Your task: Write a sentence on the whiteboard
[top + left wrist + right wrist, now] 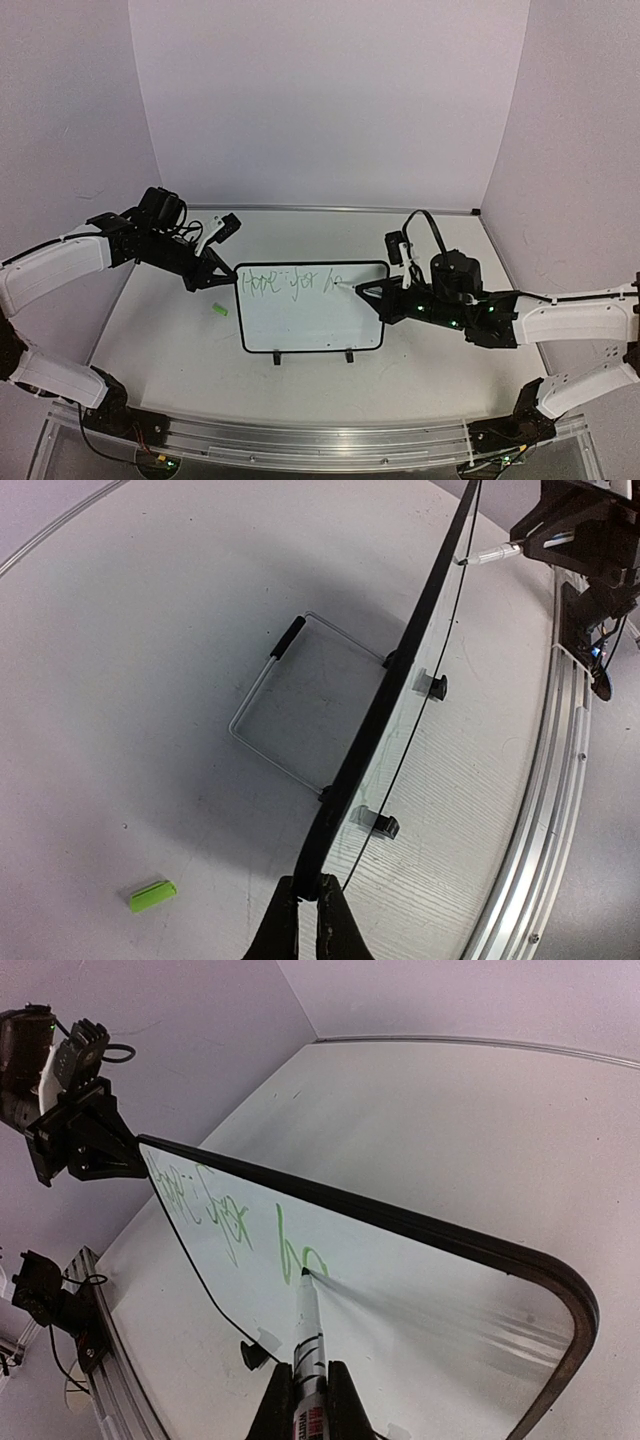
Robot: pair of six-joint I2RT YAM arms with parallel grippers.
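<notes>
Green sentence [240, 1222] meets right jaws' marker [308, 1328]; left jaws clamp whiteboard [312, 322].

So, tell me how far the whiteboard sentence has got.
Done: green words reading roughly "Hope for" plus a started word sit on the top line of the whiteboard. In hand: the right gripper holds the marker tip on the board while the left gripper clamps its edge. Left: the remaining words.

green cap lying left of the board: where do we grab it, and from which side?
Probably across the cap's narrow width at mid-length, coming straight down. It lies flat on the table, long and slim, apart from the board, so a side approach would likely just push it.
</notes>
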